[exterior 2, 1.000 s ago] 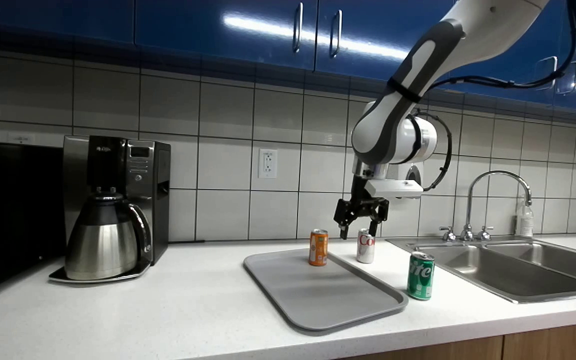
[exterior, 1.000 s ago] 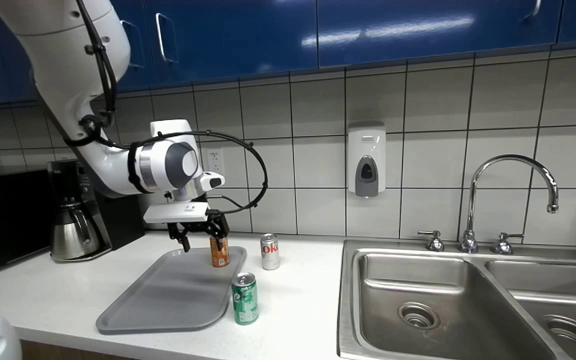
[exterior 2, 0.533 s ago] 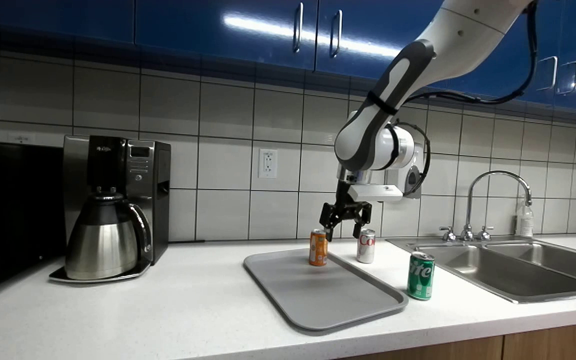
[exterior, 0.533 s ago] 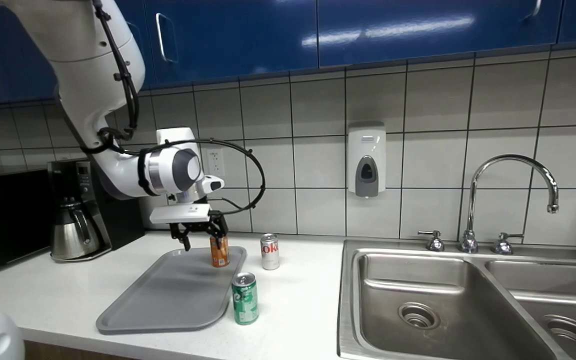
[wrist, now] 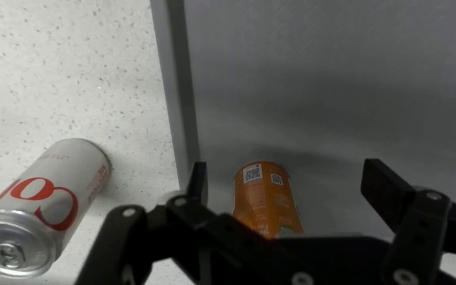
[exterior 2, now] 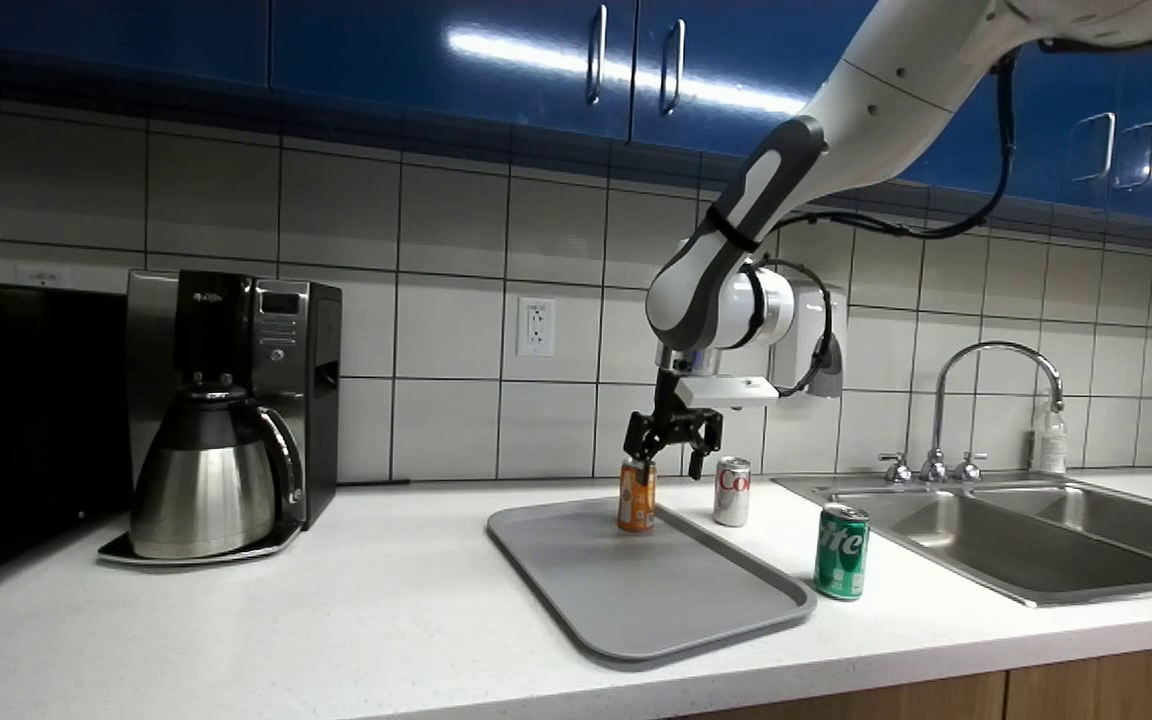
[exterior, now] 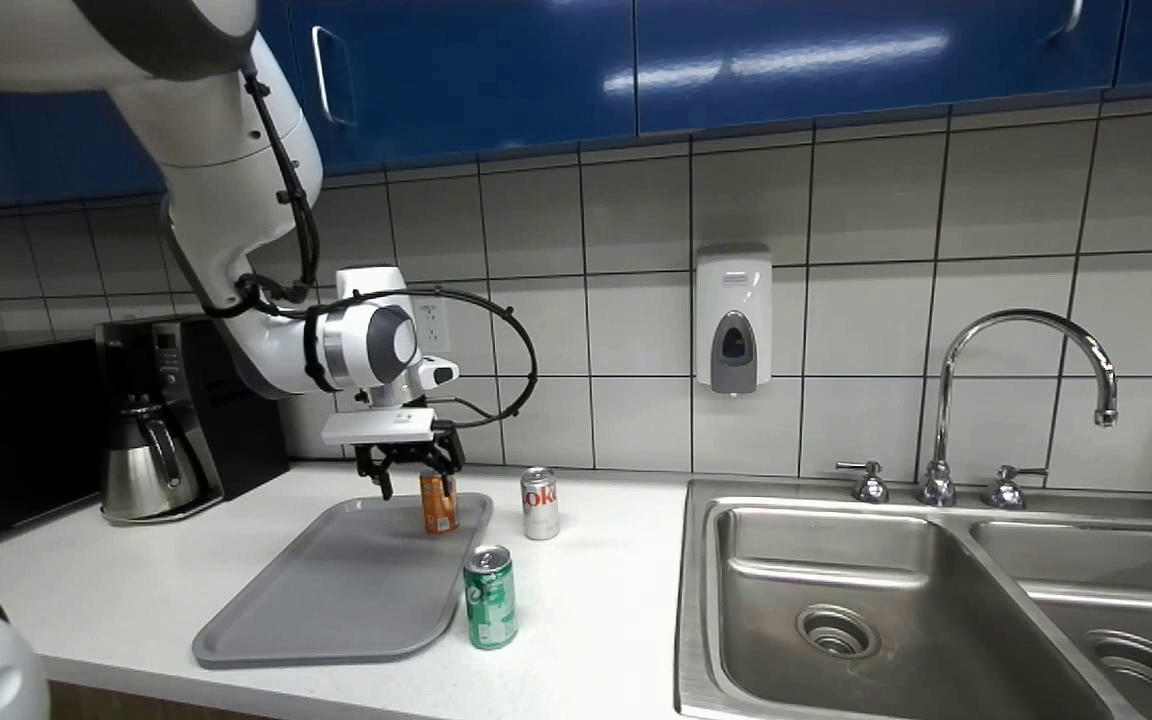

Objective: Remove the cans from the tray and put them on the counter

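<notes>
The orange can (exterior: 439, 512) stands upright on the back end of the grey tray (exterior: 336, 600); both also show in an exterior view (exterior 2: 635, 508). The green can (exterior: 490, 605) stands upright on the off-white counter (exterior: 596, 640), just beside the tray's edge; it also shows in an exterior view (exterior 2: 841, 560). My gripper (exterior 2: 670, 474) is open, with its fingertips around the height of the orange can's upper part. In the wrist view the orange can (wrist: 265, 194) shows between the spread fingers (wrist: 285, 170), nearer the left one; its top is hidden behind the gripper. The green can is outside the wrist view.
A white-and-red can (exterior: 540, 505) stands on the counter beside the tray, close to my gripper; it also shows in the wrist view (wrist: 57, 186). A coffee maker (exterior 2: 236, 420) stands beyond the tray. The steel sink (exterior: 836, 580) and faucet (exterior: 1026, 320) are past the cans.
The arm has lowered slightly and my gripper has moved closer to the orange can. The fingers stay open. The cans and tray have not moved.
</notes>
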You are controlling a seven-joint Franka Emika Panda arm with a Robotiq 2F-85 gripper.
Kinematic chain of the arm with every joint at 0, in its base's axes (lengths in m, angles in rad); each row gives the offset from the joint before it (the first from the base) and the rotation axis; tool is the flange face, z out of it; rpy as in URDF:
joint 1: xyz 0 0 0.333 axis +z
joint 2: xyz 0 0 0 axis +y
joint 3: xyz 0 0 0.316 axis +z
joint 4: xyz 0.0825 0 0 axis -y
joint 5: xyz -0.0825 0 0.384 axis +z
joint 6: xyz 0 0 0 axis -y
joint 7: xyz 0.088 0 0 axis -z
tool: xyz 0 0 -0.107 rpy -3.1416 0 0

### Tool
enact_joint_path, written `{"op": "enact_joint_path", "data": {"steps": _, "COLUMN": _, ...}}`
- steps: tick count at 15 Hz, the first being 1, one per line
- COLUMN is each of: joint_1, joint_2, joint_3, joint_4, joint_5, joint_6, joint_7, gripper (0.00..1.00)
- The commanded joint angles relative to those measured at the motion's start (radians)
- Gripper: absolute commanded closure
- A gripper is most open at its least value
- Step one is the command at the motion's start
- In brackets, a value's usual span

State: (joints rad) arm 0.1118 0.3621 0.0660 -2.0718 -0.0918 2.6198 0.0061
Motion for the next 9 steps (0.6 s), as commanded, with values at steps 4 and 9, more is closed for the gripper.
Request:
{"op": "enact_joint_path", "data": {"steps": 4, "joint_1": -0.005, "joint_2": 0.092, "joint_3": -0.001, "joint_4": 0.148, "joint_5": -0.006, "joint_6": -0.083, "joint_7": -0.047, "gripper": 0.00}}
{"op": "enact_joint_path", "data": {"steps": 9, "joint_1": -0.005, "joint_2": 0.153, "joint_3": -0.006, "joint_4": 0.224, "joint_5": -0.010, "joint_6": -0.122, "joint_7": -0.063, "gripper": 0.00}}
